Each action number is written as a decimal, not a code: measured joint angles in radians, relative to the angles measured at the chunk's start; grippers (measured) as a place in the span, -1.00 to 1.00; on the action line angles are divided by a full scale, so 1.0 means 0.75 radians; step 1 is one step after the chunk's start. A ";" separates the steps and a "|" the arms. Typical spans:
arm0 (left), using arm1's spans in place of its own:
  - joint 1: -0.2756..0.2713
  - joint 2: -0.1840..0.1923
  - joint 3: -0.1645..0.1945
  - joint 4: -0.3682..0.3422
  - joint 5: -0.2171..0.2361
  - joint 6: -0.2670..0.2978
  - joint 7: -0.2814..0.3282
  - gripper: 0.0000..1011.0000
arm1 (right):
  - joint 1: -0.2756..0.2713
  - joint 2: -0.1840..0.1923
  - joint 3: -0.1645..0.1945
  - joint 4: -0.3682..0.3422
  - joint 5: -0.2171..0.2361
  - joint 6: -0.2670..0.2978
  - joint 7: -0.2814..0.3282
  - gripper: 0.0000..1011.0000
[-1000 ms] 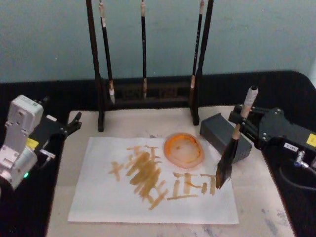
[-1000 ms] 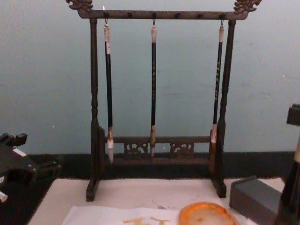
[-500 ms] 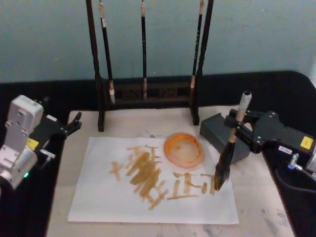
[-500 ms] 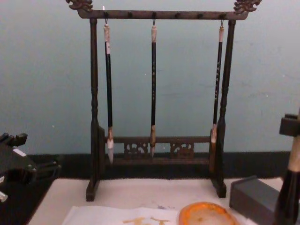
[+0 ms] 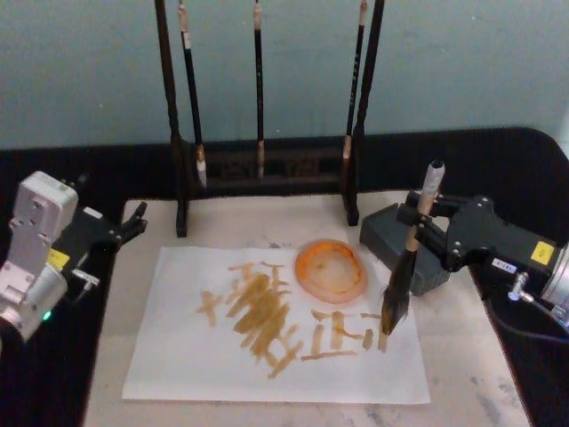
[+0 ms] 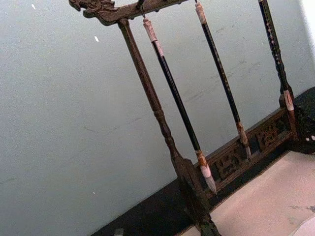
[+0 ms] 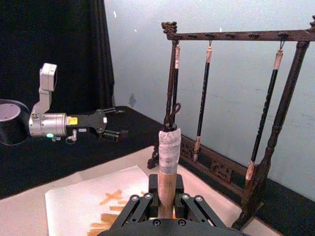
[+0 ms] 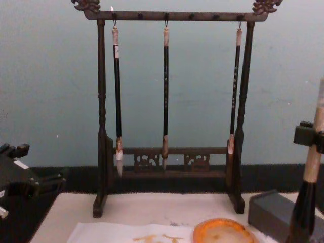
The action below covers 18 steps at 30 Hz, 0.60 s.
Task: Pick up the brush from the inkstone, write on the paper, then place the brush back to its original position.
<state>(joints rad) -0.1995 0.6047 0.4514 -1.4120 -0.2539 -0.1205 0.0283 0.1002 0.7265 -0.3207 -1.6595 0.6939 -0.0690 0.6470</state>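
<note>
lying nearest, the paper (image 5: 169, 347): white sheet on the beige mat (image 5: 462, 356), in front of the rack; orange-yellow strokes run across its middle and right part.
brush (image 5: 398, 289): over the paper's right part, in front of the rack's right post; tilted, pale top leaning away from the sheet, dark bristle tip down on the right-most strokes, seemingly touching.
right gripper (image 5: 414, 229): reaches in from the rack's right side, fingers clenched around the brush's tan handle, above the black lower section; in the right wrist view the taped top of the handle stands up between the fingers.
orange dish (image 5: 300, 267): on the paper's far edge, in front of the rack, nearer its right post.
inkstone (image 5: 384, 233): dark grey block just in front of and to the right of the rack's right foot, partly behind the right gripper.
left gripper (image 5: 135, 222): parked low, left of the rack's left foot, fingers spread and grasping nothing.
rack (image 5: 284, 166): dark wood, at the mat's far edge.
slim brushes (image 8: 165, 86): three, hanging from the rack's top bar.
</note>
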 joint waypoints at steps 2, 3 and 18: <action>0.000 0.000 0.000 0.000 0.000 0.000 0.000 1.00 | 0.002 -0.003 -0.002 0.002 -0.009 -0.001 -0.002 -0.65; 0.000 0.000 0.000 0.000 0.000 0.000 0.000 1.00 | 0.003 -0.005 -0.002 0.003 -0.011 -0.002 -0.002 -0.65; 0.000 0.000 0.000 0.000 0.000 0.000 0.000 1.00 | 0.011 -0.029 -0.014 0.020 -0.038 -0.003 -0.005 -0.65</action>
<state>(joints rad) -0.1995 0.6047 0.4513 -1.4120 -0.2539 -0.1205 0.0283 0.1084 0.7050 -0.3309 -1.6442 0.6653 -0.0713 0.6429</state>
